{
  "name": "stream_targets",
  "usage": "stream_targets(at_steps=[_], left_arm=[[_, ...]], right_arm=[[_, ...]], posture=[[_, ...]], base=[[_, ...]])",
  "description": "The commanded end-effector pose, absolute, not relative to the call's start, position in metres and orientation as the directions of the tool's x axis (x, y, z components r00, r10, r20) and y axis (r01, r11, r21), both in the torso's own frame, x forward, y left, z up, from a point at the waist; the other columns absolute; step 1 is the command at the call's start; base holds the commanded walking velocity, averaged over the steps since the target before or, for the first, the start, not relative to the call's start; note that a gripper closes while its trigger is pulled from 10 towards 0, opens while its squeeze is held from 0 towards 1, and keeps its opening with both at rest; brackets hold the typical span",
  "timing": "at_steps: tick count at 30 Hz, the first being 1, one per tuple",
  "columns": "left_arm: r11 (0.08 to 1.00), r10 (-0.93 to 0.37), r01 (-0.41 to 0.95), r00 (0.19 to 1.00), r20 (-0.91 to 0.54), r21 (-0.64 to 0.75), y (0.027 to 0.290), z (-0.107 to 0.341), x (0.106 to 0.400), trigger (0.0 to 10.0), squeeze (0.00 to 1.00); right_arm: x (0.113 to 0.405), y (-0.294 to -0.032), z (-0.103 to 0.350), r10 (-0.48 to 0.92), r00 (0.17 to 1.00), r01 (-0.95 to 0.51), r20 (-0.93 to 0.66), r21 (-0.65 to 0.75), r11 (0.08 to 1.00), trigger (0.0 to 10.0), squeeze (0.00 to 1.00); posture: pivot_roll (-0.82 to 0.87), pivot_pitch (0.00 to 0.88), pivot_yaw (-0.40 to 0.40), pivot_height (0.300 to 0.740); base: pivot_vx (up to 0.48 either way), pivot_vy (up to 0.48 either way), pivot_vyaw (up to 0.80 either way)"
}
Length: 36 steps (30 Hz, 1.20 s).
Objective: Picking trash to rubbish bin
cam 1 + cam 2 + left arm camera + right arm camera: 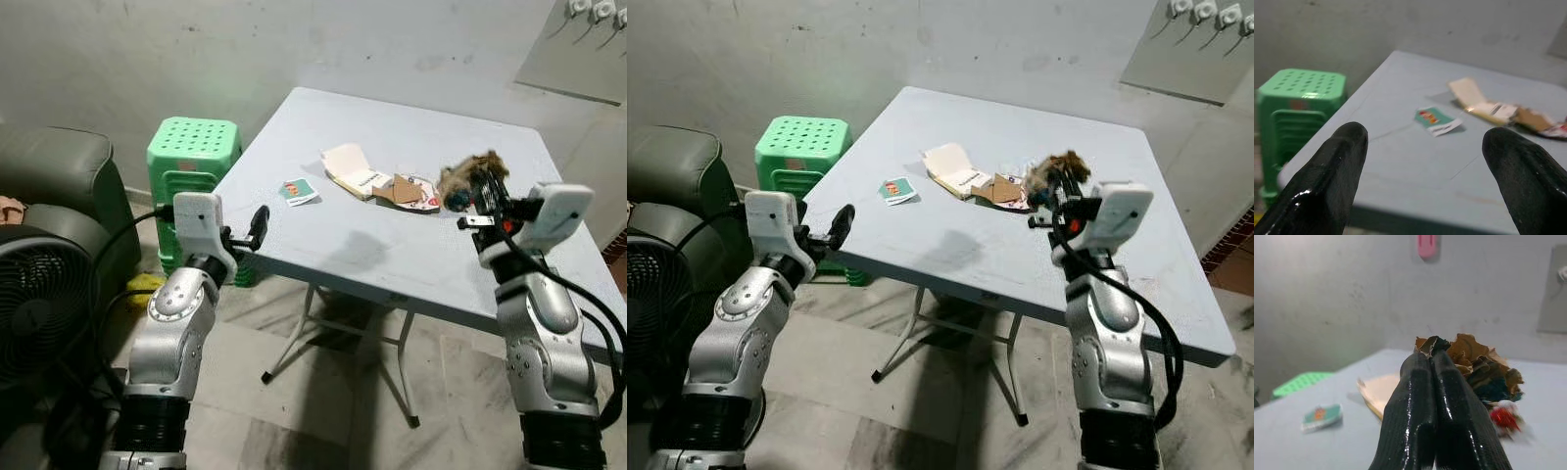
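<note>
Holding a crumpled brown wad of paper [473, 174], the right pincer [482, 192] is lifted above the right part of the pale blue surface [372, 245]; its two black fingers [1425, 416] are pressed together on the wad's edge, as the right wrist view shows.

Left pincer [257, 227]: raised level with the near left corner of the surface, just off its edge, fingers [1337, 171] spread apart, nothing between them.

Items lying on the surface:
- a small teal card [298, 192] with an orange picture, toward the left, apart from the rest;
- an open cream booklet [355, 172] near the middle;
- a brown cardboard scrap [402, 189] touching the booklet's right end;
- a red-and-white wrapper [427, 203] partly under the scrap, below the held wad.

Surroundings: a green plastic stool [191, 162] standing on the floor beside the surface's left edge; a dark armchair [59, 176] further left; a black fan [39, 313] in front of it; a grey wall [245, 49] behind.
</note>
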State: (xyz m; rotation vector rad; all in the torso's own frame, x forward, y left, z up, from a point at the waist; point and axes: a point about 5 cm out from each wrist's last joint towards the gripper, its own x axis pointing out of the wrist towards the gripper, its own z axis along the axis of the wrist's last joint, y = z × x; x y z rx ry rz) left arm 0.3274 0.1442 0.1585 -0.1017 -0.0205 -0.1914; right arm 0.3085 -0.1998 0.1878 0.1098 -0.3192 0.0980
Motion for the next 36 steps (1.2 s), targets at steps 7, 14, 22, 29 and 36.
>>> stream_targets(at_steps=[7,14,22,29,36], left_arm=[[0.973,-0.208,0.207,0.978,0.001,-0.104,0.143,0.151,0.324,10.0,0.0],[0.977,-0.198,0.197,0.98,0.004,-0.079,0.142,0.152,0.329,10.0,0.0],[0.978,-0.195,0.196,0.981,0.014,-0.071,0.137,0.152,0.335,10.0,0.0],[0.968,-0.228,0.229,0.973,0.027,-0.105,0.132,0.155,0.339,10.0,0.0],[0.959,-0.252,0.252,0.968,0.02,-0.13,0.133,0.154,0.341,10.0,0.0]], right_arm=[[0.299,-0.215,0.169,-0.03,0.97,0.018,0.242,0.052,0.998,10.0,0.0],[0.299,-0.219,0.165,-0.069,0.976,0.059,0.208,0.05,0.997,10.0,0.0],[0.3,-0.213,0.163,-0.074,0.977,0.071,0.2,0.022,0.997,10.0,0.0],[0.303,-0.212,0.164,-0.083,0.976,0.084,0.202,0.005,0.996,10.0,0.0],[0.3,-0.209,0.162,-0.096,0.974,0.101,0.203,-0.016,0.995,10.0,0.0]], posture=[[0.0,0.026,-0.033,0.74],[-0.02,0.023,-0.031,0.74],[-0.03,0.0,-0.037,0.74],[-0.04,0.0,-0.03,0.74],[-0.05,0.0,-0.025,0.74]], base=[[0.0,0.0,0.0],[0.0,0.0,-0.28],[0.0,0.0,-0.71],[0.0,0.0,-0.71],[0.0,0.0,-0.7]])
